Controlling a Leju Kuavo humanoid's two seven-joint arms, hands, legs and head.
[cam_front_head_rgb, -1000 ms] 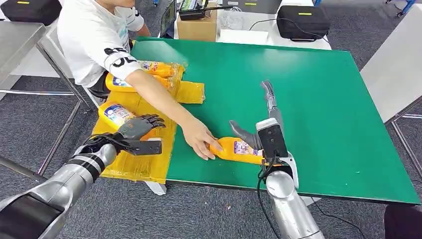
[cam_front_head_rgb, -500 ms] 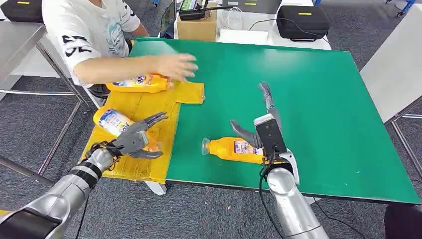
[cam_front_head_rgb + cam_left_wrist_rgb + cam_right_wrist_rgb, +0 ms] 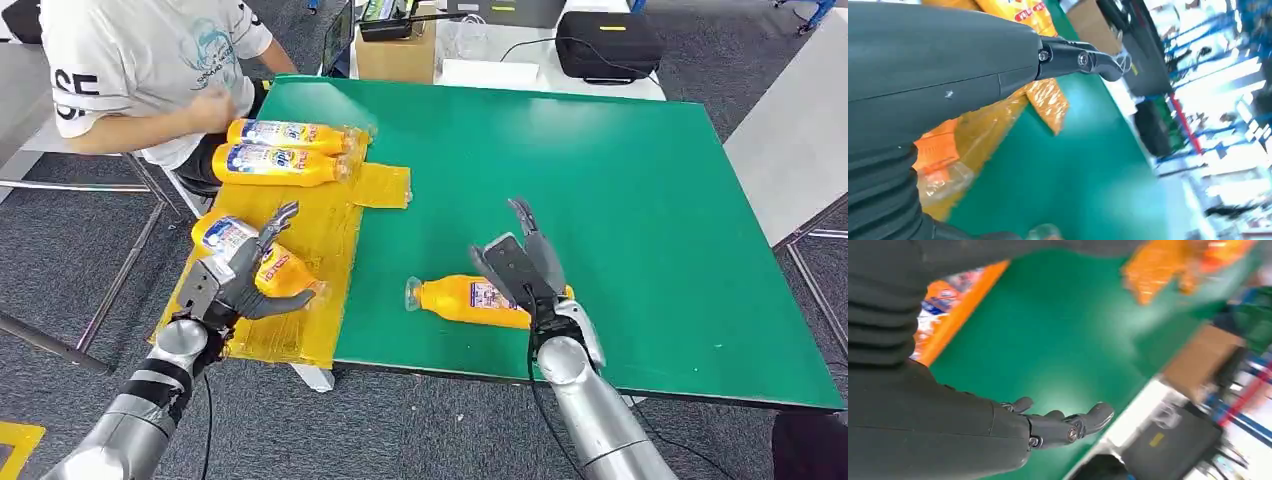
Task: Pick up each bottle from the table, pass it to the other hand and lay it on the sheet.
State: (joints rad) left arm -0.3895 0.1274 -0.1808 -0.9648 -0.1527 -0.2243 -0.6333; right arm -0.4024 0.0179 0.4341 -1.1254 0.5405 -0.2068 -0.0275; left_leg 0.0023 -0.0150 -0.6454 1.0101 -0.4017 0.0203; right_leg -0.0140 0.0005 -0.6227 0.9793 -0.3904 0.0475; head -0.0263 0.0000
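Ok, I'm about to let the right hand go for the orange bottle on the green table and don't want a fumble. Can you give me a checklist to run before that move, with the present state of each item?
1. Orange plastic bottle lies on its side on the green table top, apart from the others: ok.
2. Right hand is open above the bottle's base end, holding nothing: ok.
3. Person has their arm back from the table: ok.
4. Left hand is free to receive: ok, it hangs open above a bottle on the yellow sheet.
5. Sheet has room for one more bottle: ok.
6. Fingers line up around the bottle: cannot tell.
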